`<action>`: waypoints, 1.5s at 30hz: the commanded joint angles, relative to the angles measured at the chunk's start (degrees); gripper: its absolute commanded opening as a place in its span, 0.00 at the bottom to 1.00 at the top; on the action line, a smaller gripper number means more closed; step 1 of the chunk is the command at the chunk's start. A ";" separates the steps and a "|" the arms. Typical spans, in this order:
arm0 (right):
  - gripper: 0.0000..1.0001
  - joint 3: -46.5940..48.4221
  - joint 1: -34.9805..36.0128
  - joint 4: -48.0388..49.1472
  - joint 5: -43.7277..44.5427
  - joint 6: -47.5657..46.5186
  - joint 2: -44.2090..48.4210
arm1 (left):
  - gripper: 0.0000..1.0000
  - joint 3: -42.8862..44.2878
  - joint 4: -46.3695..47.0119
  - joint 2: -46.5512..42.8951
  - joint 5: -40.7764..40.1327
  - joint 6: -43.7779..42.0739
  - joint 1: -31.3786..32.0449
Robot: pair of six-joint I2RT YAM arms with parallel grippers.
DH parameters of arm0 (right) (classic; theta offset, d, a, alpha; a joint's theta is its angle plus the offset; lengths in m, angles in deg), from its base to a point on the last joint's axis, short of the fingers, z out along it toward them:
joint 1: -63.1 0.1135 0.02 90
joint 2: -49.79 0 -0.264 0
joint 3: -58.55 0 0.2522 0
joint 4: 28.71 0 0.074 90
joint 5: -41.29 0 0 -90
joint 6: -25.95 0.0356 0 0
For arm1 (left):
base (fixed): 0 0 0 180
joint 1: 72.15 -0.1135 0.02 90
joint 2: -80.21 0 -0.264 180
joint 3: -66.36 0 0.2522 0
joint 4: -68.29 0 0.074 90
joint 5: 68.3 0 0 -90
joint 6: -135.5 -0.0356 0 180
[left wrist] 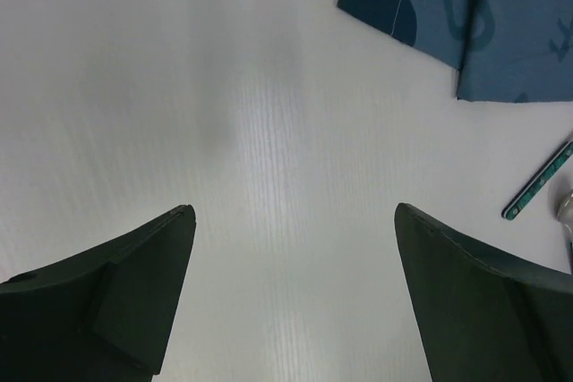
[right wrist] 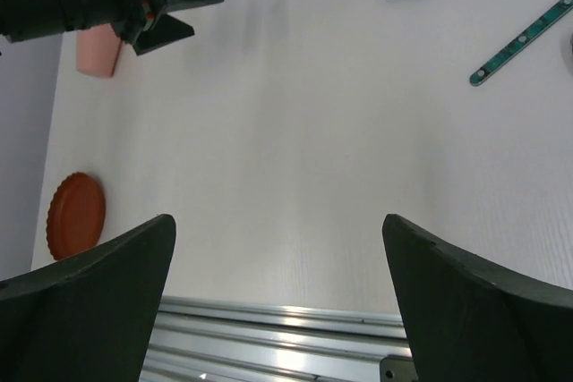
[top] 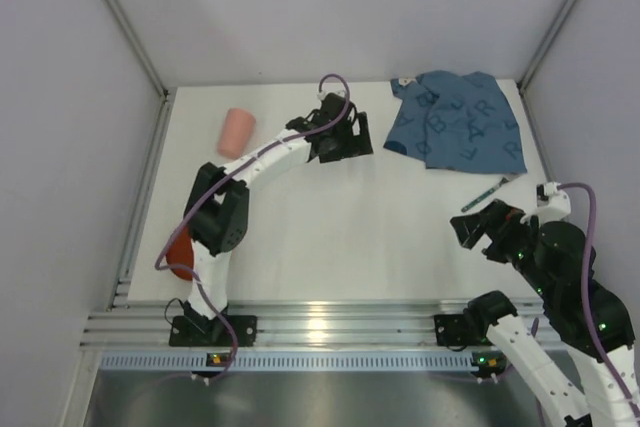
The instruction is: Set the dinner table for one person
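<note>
The white worktop (top: 330, 247) is the largest thing I can see. It runs under both claws out to the far wall, and its ribbed metal rail lies behind them at the arm bases.

Next in size is the blue cloth mat (top: 460, 122), printed with letters and lying rumpled. It is ahead and to the right of the left claw (left wrist: 294, 209), and well ahead of the right claw (right wrist: 278, 218).

On my left wrist feed the left claw's two fingers stand wide apart with only bare worktop between them. The right claw looks the same on its feed: fingers spread, gripping nothing, hanging above the surface.

A pink cup (top: 238, 132) lies on its side to the left of the left claw, apart from it. A reddish-brown fluted dish (right wrist: 76, 215) sits far to the left of the right claw, close to the rail. From overhead the left arm partly hides it.

Smallest is a thin teal patterned handle (top: 490, 193), lying at an angle just ahead of the right claw, between it and the mat's near edge. I cannot tell what utensil it belongs to.
</note>
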 commanded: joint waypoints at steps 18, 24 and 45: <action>1.00 6.01 0.03 -0.23 11.24 -7.66 -12.87 | 0.98 37.80 4.89 35.77 11.01 6.46 -0.26; 1.00 5.57 -0.05 1.26 10.46 -8.98 -16.74 | 0.98 38.77 6.39 39.55 13.03 8.04 0.01; 1.00 6.62 -0.05 2.67 10.55 -16.01 -21.14 | 0.00 48.35 20.47 51.24 15.32 19.66 0.89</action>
